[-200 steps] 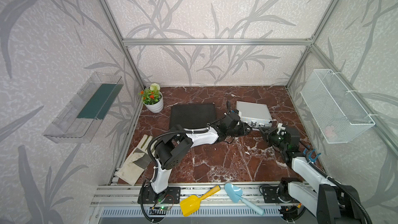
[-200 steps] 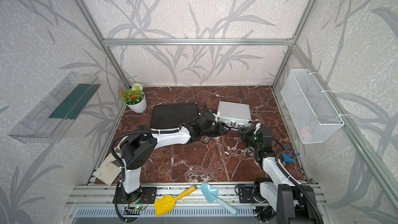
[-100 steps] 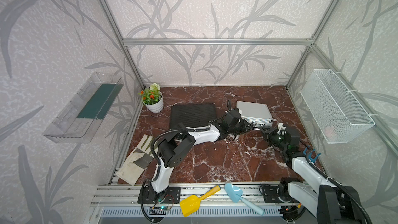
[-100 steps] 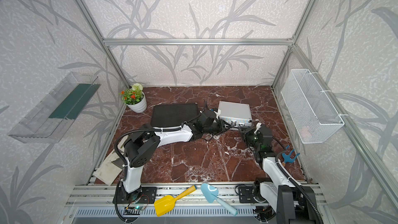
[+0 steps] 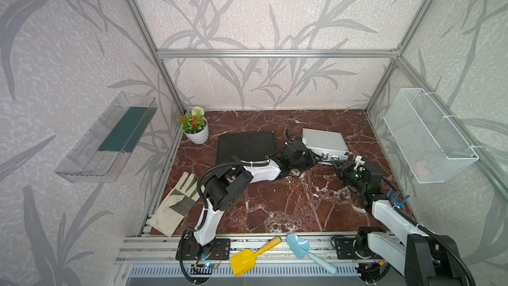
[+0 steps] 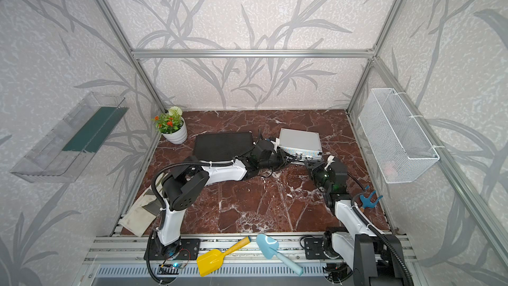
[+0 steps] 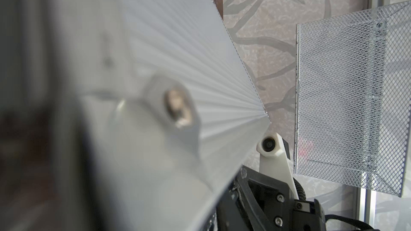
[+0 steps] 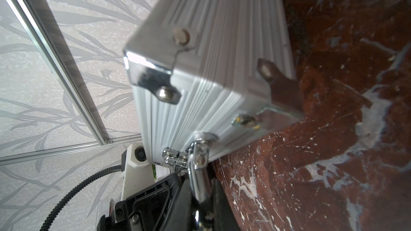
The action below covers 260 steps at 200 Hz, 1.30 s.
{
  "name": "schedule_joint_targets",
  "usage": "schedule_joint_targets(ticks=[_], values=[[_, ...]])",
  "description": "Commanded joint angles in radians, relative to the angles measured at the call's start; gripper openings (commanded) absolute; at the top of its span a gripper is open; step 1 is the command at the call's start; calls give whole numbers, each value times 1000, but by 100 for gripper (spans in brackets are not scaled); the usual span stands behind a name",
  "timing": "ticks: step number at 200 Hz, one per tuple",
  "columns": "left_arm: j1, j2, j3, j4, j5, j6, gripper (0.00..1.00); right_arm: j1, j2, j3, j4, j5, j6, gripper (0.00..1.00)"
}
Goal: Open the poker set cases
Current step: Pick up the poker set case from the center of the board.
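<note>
The silver case (image 5: 323,140) lies flat and shut at the back right of the marble table (image 5: 275,196). Its long axis runs across the table with a slight skew, and the handle side faces the near edge. It is ribbed metal with riveted corner caps, and the right wrist view shows a chrome latch (image 8: 175,157) beside the chrome handle (image 8: 198,170). The right gripper (image 5: 336,164) has its fingers closed narrowly on that handle (the bar runs between the two black fingers). The left gripper (image 5: 313,159) sits at the case's near left corner; blurred metal fills its camera, so I cannot tell how its fingers stand. The wider black case (image 5: 244,147), also flat and shut, lies just beside on the left, near the flower pot (image 5: 198,136). Bare marble spreads in front of both cases, and the silver one is well apart from the right wall, where the wire basket (image 5: 428,144) hangs.
</note>
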Motion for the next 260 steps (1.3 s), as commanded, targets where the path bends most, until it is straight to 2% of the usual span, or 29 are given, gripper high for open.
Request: schedule_joint_targets(ticks=[1,63,93,117,128,142,167,196,230,260], values=[[-13,0,-2,180,23,-58,17,18,-20,23,93,-28,-53,9],[-7,46,-24,359,18,-145,9,18,-28,35,68,-24,-62,10],[-7,50,-44,414,-7,-173,0,18,-27,33,69,-29,-63,10],[-4,32,-67,423,-26,-175,0,18,-50,30,34,-15,-79,14],[-4,23,-74,423,-35,-179,0,18,-69,23,24,2,-83,22],[-1,12,-78,425,-38,-200,0,17,-104,11,9,25,-90,44],[6,13,-64,419,-26,-262,0,17,-167,6,-65,29,-122,70],[9,17,-59,427,-27,-335,0,17,-203,-16,-64,2,-133,100],[8,12,-55,437,-34,-440,0,17,-210,-87,32,-12,-111,99],[8,0,-37,408,-36,-476,0,18,-167,-103,145,-64,-137,99]])
